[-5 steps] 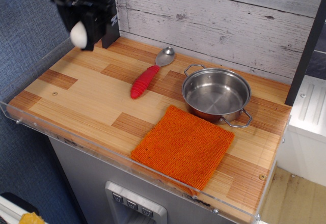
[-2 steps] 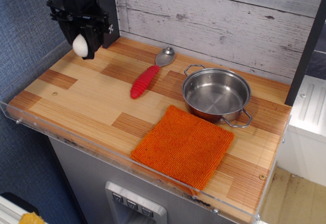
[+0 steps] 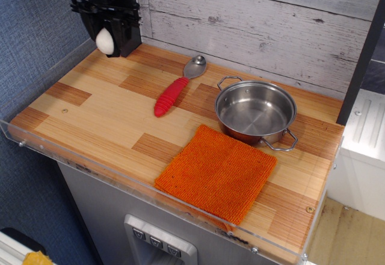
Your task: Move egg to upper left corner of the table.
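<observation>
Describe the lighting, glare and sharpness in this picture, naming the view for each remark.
In observation.image, light is soft and even; the saucepan shows bright reflections inside; the spoon casts only a faint shadow; the table is sharp; the white egg looks washed out against the dark end effector.

Glossy steel pot (image 3: 255,109); rough knitted cloth (image 3: 216,172); matt wooden table (image 3: 102,114) (clear acrylic rim).

My arm runs out past the top edge above my hand (image 3: 107,36); the egg (image 3: 104,41) shows only its white front, the rest sunk between my black fingers; whether it touches the bench (image 3: 102,111) I cannot tell.
</observation>
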Controlling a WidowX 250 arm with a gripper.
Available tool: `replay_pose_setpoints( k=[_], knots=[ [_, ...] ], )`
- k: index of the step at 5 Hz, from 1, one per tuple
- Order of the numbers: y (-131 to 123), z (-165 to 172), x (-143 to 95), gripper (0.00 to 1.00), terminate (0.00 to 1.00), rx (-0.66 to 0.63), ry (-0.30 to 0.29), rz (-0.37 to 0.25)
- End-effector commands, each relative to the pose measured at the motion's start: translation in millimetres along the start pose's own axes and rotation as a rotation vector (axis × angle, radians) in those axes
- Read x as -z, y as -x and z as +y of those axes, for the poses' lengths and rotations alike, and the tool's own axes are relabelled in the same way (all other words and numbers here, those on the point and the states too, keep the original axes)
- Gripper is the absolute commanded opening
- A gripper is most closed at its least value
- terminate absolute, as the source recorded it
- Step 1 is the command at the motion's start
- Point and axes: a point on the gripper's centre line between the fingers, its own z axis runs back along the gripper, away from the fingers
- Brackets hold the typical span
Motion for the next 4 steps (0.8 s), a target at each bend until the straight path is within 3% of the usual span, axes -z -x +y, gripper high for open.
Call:
replay_pose_setpoints(
  k=[1,2,3,4],
  knots=[
    [-5.7,-16.0,2.5,0.0,0.0,-0.006,0.025,-0.007],
    [-6.7,-23.1,7.2,0.0,0.0,-0.011,0.044,0.008],
    [-5.1,-25.7,5.5,1.0,0.0,-0.03,0.059,0.019],
    [-4.0,-29.3,-6.8,1.0,0.0,-0.029,0.061,0.004]
  ],
)
